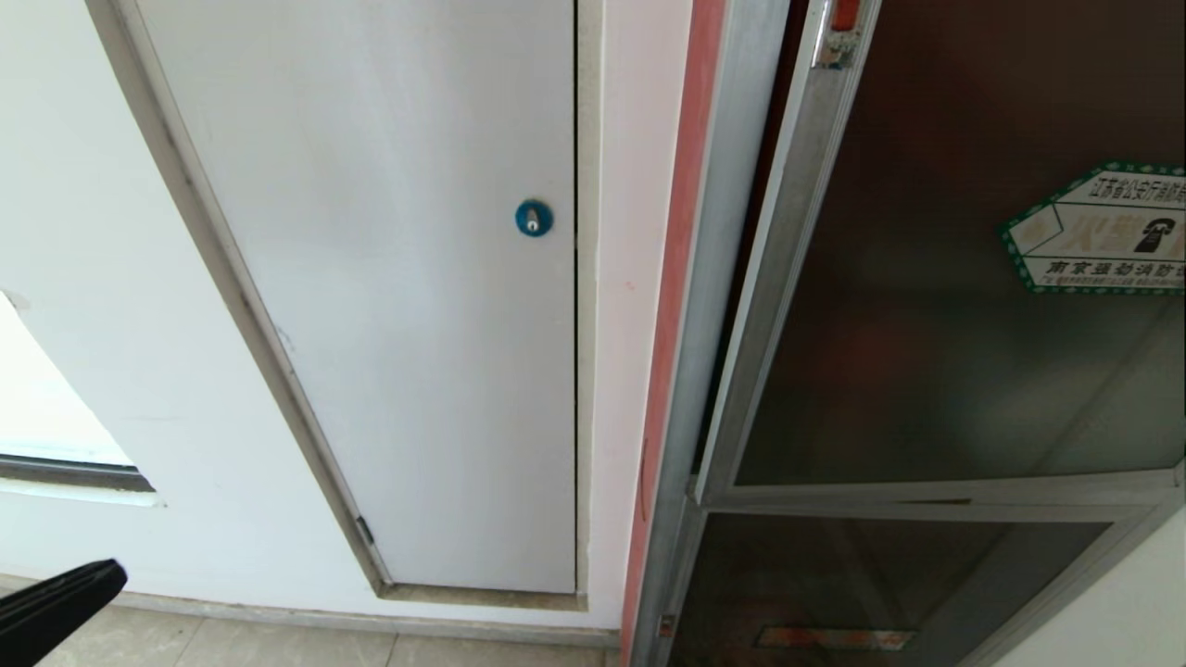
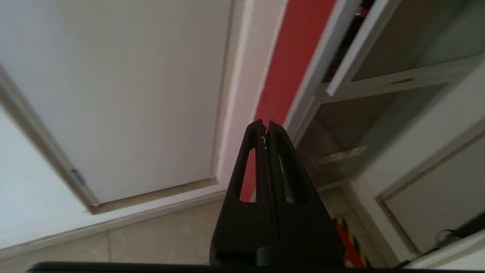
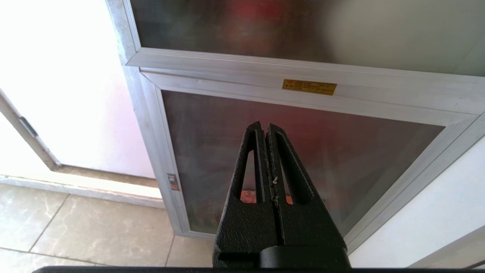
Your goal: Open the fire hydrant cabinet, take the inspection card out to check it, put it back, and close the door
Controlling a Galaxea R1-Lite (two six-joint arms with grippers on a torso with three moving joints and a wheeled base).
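Note:
The fire hydrant cabinet (image 1: 690,371) stands at the right with its silver frame against a red strip. Its door (image 1: 927,278) is dark tinted glass with a green-edged hexagonal sticker (image 1: 1103,232). A dark gap runs along the door's left edge. My left gripper (image 1: 111,574) pokes in at the lower left, well away from the cabinet. Seen from its wrist, the left gripper (image 2: 265,123) is shut and empty, pointing at the red strip (image 2: 288,76). My right gripper (image 3: 264,124) is shut and empty, low before the smaller dark glass panel (image 3: 212,144). The inspection card is hidden.
A plain white panel (image 1: 398,278) with a blue round lock (image 1: 533,218) fills the wall left of the cabinet. Tiled floor (image 3: 75,227) lies below. A small yellow label (image 3: 309,87) sits on the rail between the two glass panels.

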